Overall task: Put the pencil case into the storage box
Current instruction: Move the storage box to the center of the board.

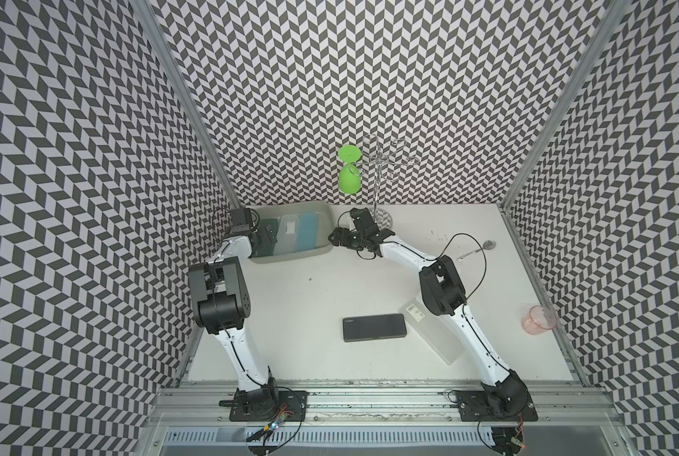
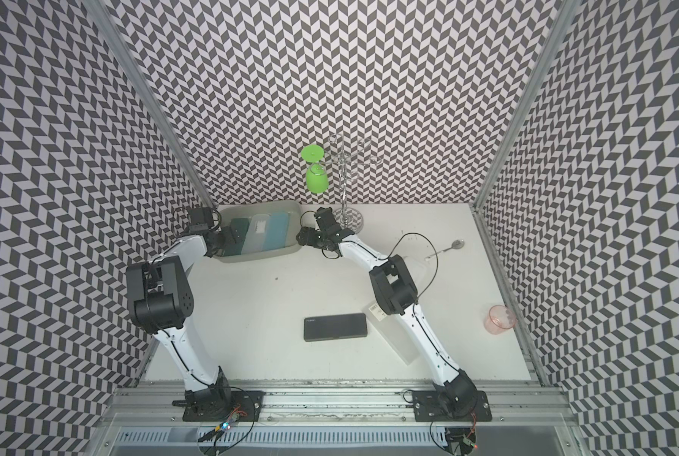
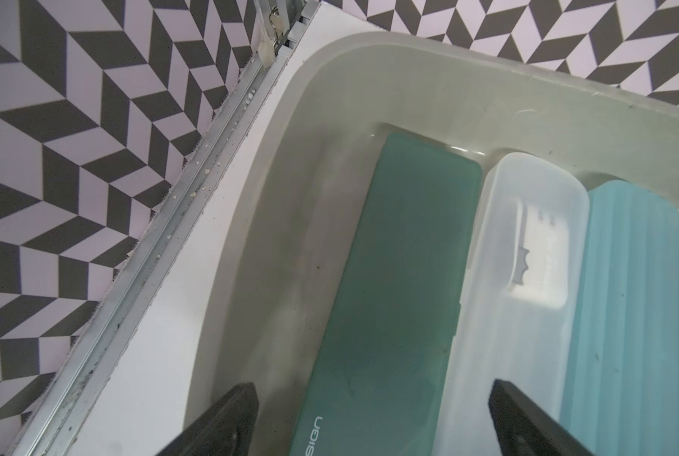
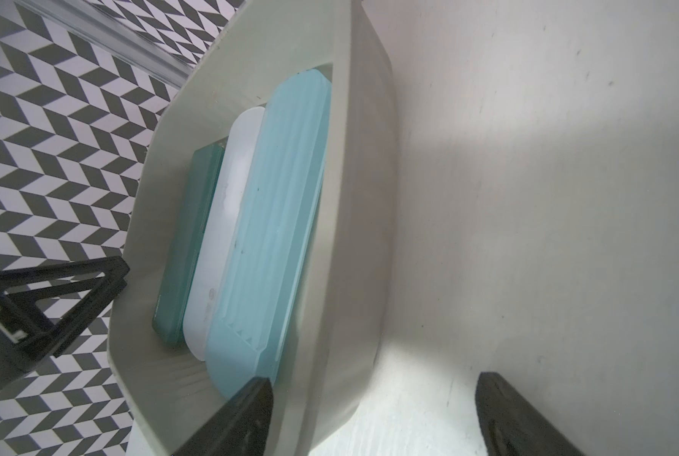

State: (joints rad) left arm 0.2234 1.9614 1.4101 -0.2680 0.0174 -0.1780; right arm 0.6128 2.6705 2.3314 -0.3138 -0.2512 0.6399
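We see our left gripper (image 3: 373, 389), jaws wide apart, with the green pencil case (image 3: 401, 256) between them inside the storage box (image 3: 330, 79). Our right gripper (image 4: 375, 381), jaws apart, straddles the box's wall. The black pencil case (image 1: 374, 327) lies well in front of both, nearer our bases.

Green goblet (image 1: 348, 179) hangs from wire rack (image 1: 376, 193); spoon (image 1: 489, 245) and pink cup (image 1: 540, 320) sit apart.
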